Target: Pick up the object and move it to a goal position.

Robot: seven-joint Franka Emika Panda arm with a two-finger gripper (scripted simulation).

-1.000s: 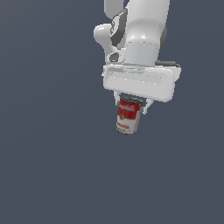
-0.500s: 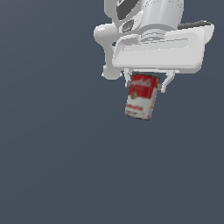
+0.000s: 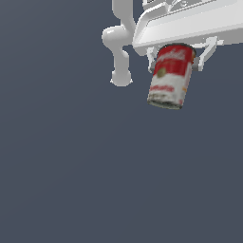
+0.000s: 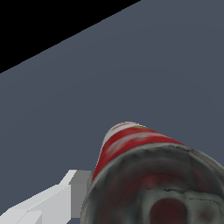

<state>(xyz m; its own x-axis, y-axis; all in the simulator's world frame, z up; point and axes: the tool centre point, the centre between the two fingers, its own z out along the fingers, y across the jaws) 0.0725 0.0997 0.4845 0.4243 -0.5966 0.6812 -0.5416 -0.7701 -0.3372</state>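
The soup can (image 3: 171, 76) has a red upper half with white script, a white lower half and a gold medallion. It hangs a little tilted in the air, near the top of the exterior view's right. My gripper (image 3: 176, 56) is shut on its red upper part, one finger on each side. In the wrist view the can (image 4: 144, 175) fills the near field, its metal rim toward the camera, with one white finger (image 4: 43, 205) beside it.
A plain dark grey floor (image 3: 95, 180) lies below. In the wrist view it ends at an edge (image 4: 70, 41) with black beyond. The white arm link (image 3: 121, 47) hangs to the exterior view's left of the can.
My gripper has risen and moved toward the exterior view's right with the can in it. The can looks larger now and has tilted a little more.
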